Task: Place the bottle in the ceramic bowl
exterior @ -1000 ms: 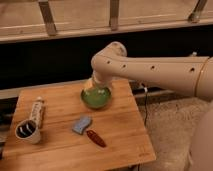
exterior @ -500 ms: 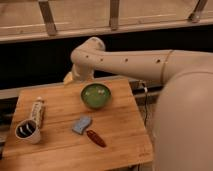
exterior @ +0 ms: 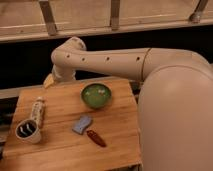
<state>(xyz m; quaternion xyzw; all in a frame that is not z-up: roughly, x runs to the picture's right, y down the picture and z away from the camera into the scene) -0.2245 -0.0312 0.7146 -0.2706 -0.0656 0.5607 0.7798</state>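
The bottle (exterior: 37,111) is slim and whitish and lies on its side near the left edge of the wooden table (exterior: 60,152), just behind a white cup. The ceramic bowl (exterior: 96,96) is round, glossy green, and stands at the back middle of the table with only a few pale glints inside. My arm reaches in from the right and bends down at the table's back left corner. The gripper (exterior: 49,81) hangs there, mostly hidden behind the arm, up and behind the bottle and left of the bowl. It stands open and holds nothing.
A white cup (exterior: 27,131) with a dark inside stands at the front left. A small blue-grey block (exterior: 82,124) and a dark red oblong thing (exterior: 96,138) lie in the middle. A dark gap and a railing run behind the table. My bulky arm fills the right side.
The arm has swung left from over the bowl to the table's back left corner, leaving the bowl uncovered. The things on the table have not moved.
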